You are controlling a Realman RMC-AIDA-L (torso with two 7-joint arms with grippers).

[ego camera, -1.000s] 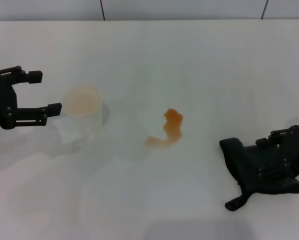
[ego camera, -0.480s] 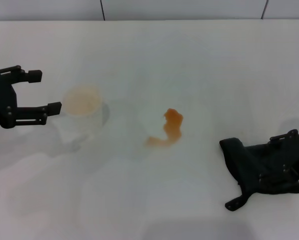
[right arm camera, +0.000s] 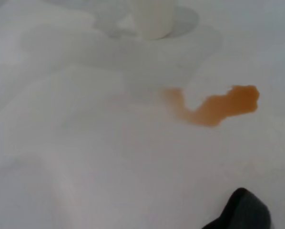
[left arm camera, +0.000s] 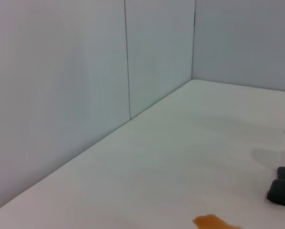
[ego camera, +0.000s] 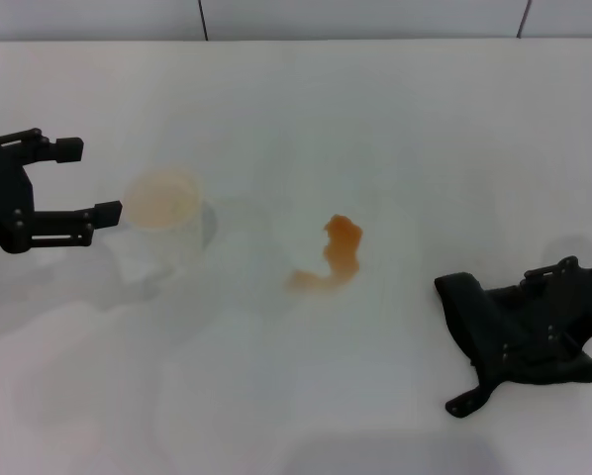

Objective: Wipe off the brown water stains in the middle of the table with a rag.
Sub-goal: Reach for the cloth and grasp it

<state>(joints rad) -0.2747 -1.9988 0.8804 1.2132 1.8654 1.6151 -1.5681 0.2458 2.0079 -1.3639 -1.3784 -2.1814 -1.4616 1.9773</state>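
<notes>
The brown water stains lie as a hooked orange-brown puddle in the middle of the white table; they also show in the right wrist view and the left wrist view. The black, wrinkly rag lies at the near right, its loop tab pointing toward the front edge. My right gripper sits low over the rag's right part, black against black. A corner of the rag shows in the right wrist view. My left gripper hangs open at the far left, beside the cup, holding nothing.
A white translucent plastic cup stands left of the stains, just past the left gripper's fingertips; it also shows in the right wrist view. A grey panelled wall runs along the table's far edge.
My right gripper has sunk lower over the rag. The rag, the stains, the cup and the left arm have stayed put.
</notes>
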